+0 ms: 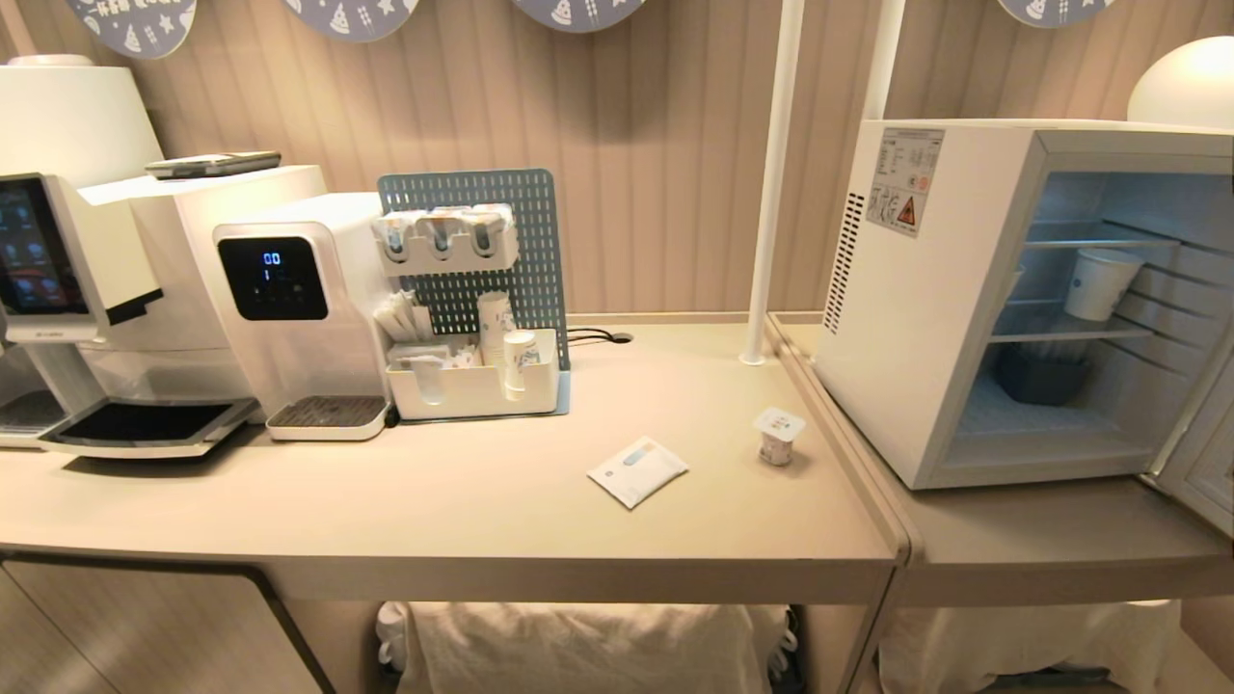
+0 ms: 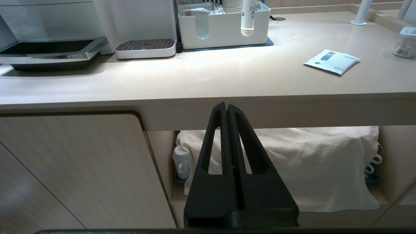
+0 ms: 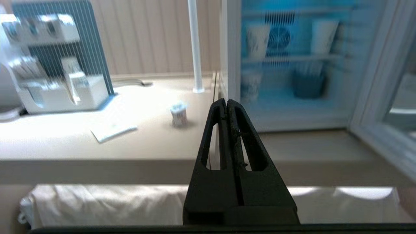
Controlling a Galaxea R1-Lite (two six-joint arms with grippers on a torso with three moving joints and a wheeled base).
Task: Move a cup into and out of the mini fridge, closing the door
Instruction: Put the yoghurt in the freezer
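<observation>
The small white dispenser (image 1: pixel 289 308) beside the coffee machine has a dark display showing "00" in blue digits, with a fainter "1" under it. On the side of the mini fridge (image 1: pixel 925 299) there is a sticker (image 1: pixel 903 180) — fine print too small to read, plus a triangular warning sign in orange-red at its lower corner. The flat white sachet (image 1: pixel 637 470) on the counter carries a small blue mark — its lettering cannot be made out.

The door (image 1: pixel 1200 463) stands open; paper cups stand on the middle shelf.
</observation>
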